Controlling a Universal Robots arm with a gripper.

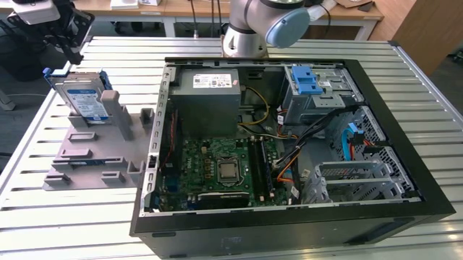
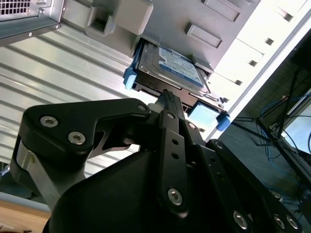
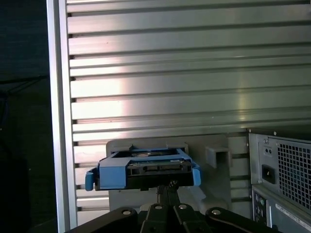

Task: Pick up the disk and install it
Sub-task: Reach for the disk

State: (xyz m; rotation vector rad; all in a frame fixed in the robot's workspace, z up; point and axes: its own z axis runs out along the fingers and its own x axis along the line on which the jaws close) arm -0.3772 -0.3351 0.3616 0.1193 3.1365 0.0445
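The disk (image 1: 85, 100) is seen on edge in the far slot of the grey holder block (image 1: 94, 157), at approx. 10 o'clock in the exterior view, label side towards the camera, blue bracket round it. The block is laid on the slatted table (image 1: 72, 227), at 9 o'clock from the open PC case (image 1: 289, 230). The gripper (image 1: 72, 54) is held just above the disk, at 12 o'clock from it. In both wrist views the gripper (image 2: 167, 94) (image 3: 168, 186) is shown w/ tips drawn together, no gap visible, nothing clamped. The tips are lined up w/ the disk's (image 2: 170, 68) (image 3: 146, 167) near end; contact can't be made out. Inside the case, the blue-latched drive cage (image 1: 322, 100) is set at approx. 1 o'clock, the PSU (image 1: 210, 97) at 11.
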